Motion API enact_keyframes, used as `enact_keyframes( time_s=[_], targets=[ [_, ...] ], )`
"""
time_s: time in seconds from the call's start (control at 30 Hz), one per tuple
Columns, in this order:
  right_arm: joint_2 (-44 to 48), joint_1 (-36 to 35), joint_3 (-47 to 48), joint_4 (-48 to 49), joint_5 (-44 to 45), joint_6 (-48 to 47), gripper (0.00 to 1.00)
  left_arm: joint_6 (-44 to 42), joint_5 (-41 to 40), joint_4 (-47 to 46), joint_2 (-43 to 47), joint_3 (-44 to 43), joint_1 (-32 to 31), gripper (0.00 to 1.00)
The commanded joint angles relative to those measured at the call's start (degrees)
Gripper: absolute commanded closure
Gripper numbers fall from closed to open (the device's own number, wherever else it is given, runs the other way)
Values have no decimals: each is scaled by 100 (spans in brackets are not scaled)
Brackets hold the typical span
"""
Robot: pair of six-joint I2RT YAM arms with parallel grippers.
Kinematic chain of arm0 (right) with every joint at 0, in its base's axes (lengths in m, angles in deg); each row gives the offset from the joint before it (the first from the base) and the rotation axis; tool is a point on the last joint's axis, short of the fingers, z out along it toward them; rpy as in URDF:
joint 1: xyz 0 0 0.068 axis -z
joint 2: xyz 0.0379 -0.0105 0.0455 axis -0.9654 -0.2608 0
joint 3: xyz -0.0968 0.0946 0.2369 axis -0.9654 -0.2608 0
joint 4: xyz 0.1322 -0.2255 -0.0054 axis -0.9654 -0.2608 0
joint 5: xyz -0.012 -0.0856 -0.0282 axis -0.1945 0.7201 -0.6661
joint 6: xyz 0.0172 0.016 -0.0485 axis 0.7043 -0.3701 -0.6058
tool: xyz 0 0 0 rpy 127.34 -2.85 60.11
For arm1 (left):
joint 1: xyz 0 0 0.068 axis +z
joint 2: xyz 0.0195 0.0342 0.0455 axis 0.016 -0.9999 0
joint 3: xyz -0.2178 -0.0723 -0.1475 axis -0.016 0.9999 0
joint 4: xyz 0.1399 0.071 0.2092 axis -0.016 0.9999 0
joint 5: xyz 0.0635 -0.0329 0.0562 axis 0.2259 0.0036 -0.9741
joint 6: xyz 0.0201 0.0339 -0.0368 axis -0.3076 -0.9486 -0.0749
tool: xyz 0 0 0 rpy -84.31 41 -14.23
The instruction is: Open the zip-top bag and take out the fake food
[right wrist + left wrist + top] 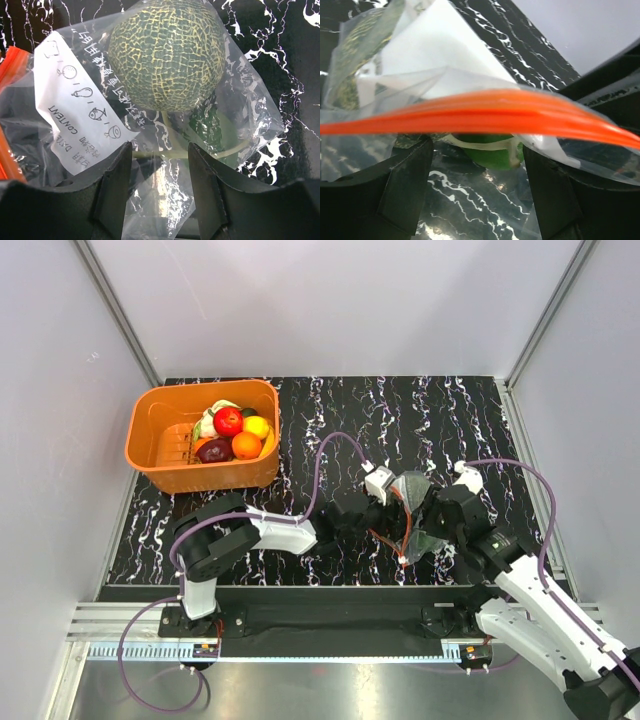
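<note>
The zip-top bag (pixel 412 508) lies crumpled mid-table between both grippers. In the right wrist view the bag (pixel 240 100) holds a dark green netted ball (pixel 165 55) beside its white printed patch (pixel 75 110). In the left wrist view the orange-red zip strip (pixel 485 112) crosses the frame, with a green piece (pixel 490 152) behind it inside the bag. My left gripper (pixel 392 495) (pixel 477 192) is open at the bag's mouth. My right gripper (pixel 437 517) (pixel 157 195) is open with loose clear plastic between its jaws. A red apple (pixel 228 421) and a maroon piece (pixel 214 450) lie in the basket.
An orange plastic basket (pixel 160 465) stands at the back left and also holds orange and yellow fruit balls and a white garlic-like piece. The black marbled table (pixel 420 410) is walled by white panels on three sides.
</note>
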Motion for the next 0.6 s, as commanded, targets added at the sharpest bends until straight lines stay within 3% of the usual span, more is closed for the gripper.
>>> enact_keyframes(
  time_s=[0.0,0.23,0.5,0.57],
  targets=[
    [-64,22,-128,188,-155,117,44,124,-468,-254,-32,-258,65,24],
    [-328,22,-260,557,-295,249,44,265,-548,-369,-111,-373,91,32],
    [-442,22,-331,628,-322,284,43,459,-162,-799,-102,-250,135,77],
    [-390,22,-331,601,-269,275,44,573,-143,-869,-23,-136,161,84]
  ],
)
